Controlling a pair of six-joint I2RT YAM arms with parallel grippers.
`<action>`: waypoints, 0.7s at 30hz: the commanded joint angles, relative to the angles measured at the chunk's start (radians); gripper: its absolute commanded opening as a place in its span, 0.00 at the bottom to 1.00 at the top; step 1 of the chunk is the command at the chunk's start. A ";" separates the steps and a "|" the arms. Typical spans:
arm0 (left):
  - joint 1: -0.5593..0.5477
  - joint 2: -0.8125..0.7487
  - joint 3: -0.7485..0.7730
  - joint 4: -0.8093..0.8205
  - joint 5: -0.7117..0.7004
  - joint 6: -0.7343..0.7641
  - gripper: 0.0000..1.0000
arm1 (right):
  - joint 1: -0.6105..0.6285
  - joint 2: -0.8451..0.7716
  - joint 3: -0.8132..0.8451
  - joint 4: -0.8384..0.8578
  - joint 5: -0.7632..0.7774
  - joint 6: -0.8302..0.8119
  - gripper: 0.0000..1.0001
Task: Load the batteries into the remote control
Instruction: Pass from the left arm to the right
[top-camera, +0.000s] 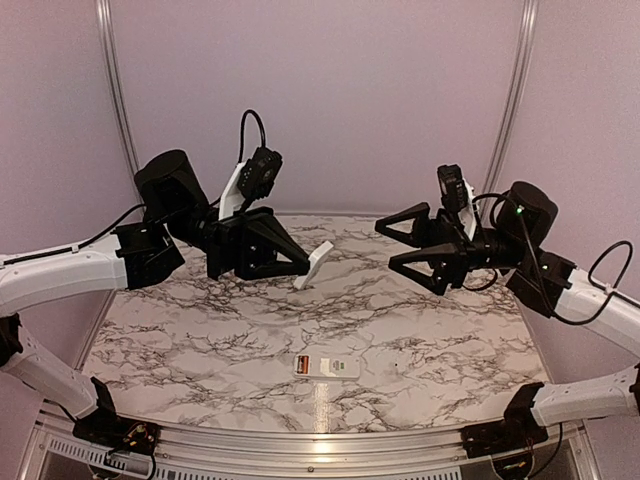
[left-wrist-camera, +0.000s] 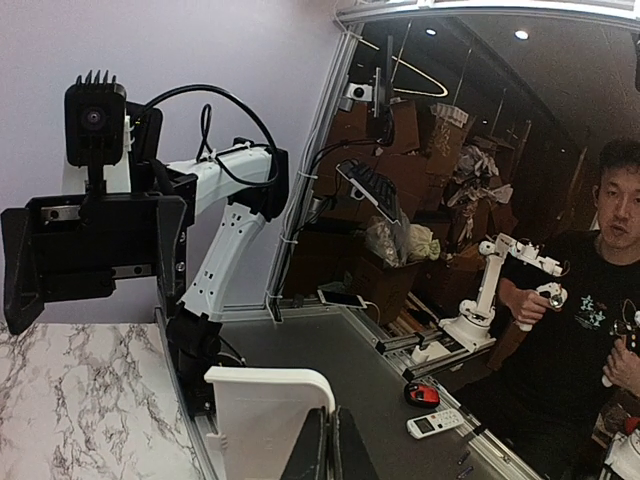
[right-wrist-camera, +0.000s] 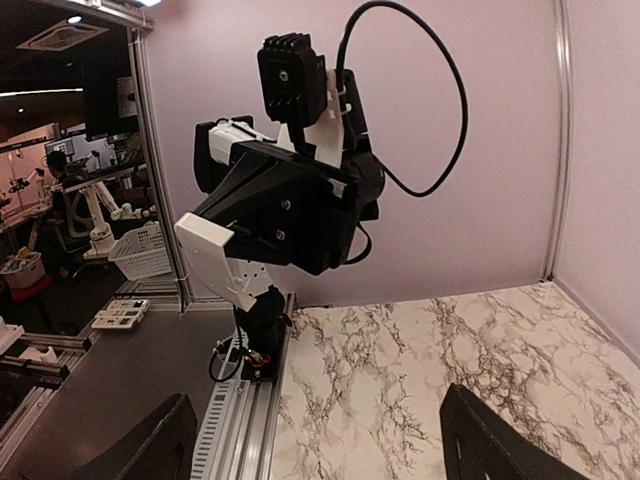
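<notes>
The white remote control (top-camera: 326, 367) lies flat on the marble table near the front middle. An orange-copper battery (top-camera: 304, 366) shows at its left end; the yellowish battery is too small to make out. My left gripper (top-camera: 305, 262) is raised above the table's back middle, shut on a thin white panel (top-camera: 314, 264) that looks like a battery cover. The panel also shows in the left wrist view (left-wrist-camera: 265, 420), pinched by its edge in that gripper (left-wrist-camera: 333, 440), and in the right wrist view (right-wrist-camera: 215, 255). My right gripper (top-camera: 385, 243) is open and empty in the air, facing the left one (right-wrist-camera: 315, 450).
The marble table (top-camera: 200, 320) has aluminium rails at its edges and lilac walls behind. Outside the cell, a dark bench holds another white remote (left-wrist-camera: 435, 423) and a red object (left-wrist-camera: 421, 394). A person (left-wrist-camera: 600, 330) sits there.
</notes>
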 joint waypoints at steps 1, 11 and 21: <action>-0.023 -0.008 -0.032 0.206 0.053 -0.077 0.00 | 0.072 0.067 0.106 0.010 -0.042 -0.050 0.77; -0.057 0.043 -0.058 0.459 0.087 -0.218 0.00 | 0.193 0.203 0.254 -0.049 -0.127 -0.080 0.61; -0.059 0.064 -0.057 0.478 0.098 -0.225 0.00 | 0.286 0.256 0.318 -0.105 -0.143 -0.133 0.49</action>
